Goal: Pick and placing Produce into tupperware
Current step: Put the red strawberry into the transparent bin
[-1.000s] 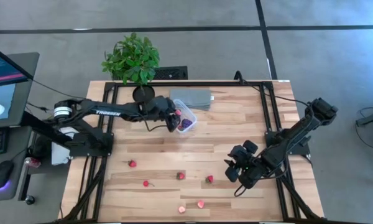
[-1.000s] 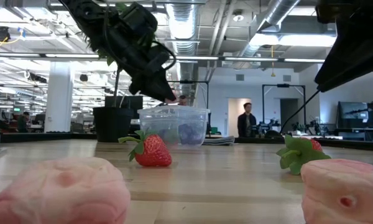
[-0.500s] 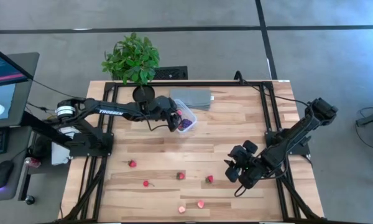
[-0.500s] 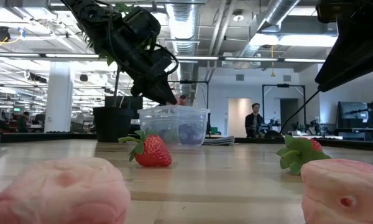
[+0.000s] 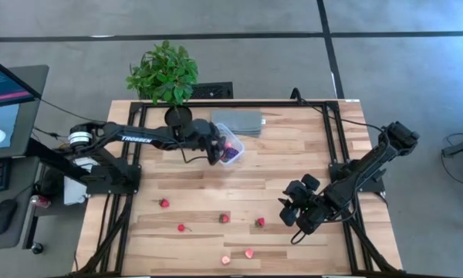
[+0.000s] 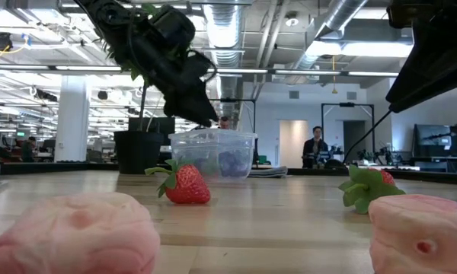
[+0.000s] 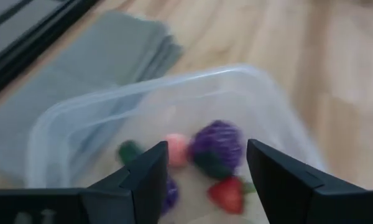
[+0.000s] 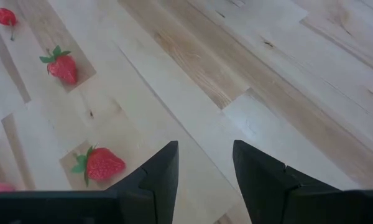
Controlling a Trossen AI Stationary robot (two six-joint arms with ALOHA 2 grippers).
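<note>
Behind the counter (image 5: 293,154) in the low view stretches an open office with ceiling ducts, where a person stands far off; a potted plant (image 5: 163,73) sits at the counter's 11 o'clock corner, with a flat grey slab (image 5: 238,121) beside it toward 12. Just below that slab, the clear tupperware (image 5: 230,147) lies at about 11 o'clock from the counter's middle and holds a purple piece (image 7: 216,143), a pink piece (image 7: 176,149) and a strawberry (image 7: 227,194). More produce lies loose along the 6 to 7 o'clock side: a red strawberry (image 5: 163,203), further small red pieces (image 5: 224,218) and two pale pink ones (image 5: 249,252) near the front edge.

These toy fruits look light, stiff and smooth, so I judge they could squirt out of a pinch; taking one across its plump body, not by the leafy cap, seems safest. The box looks thin and light, likely to slide if nudged.

Left hand (image 7: 205,165) hovers over the tupperware's opening, fingers parted with nothing between them. Right hand (image 8: 204,163) waits low at about 4 o'clock, fingers partly open and empty, pointing toward two loose strawberries (image 8: 62,65)
</note>
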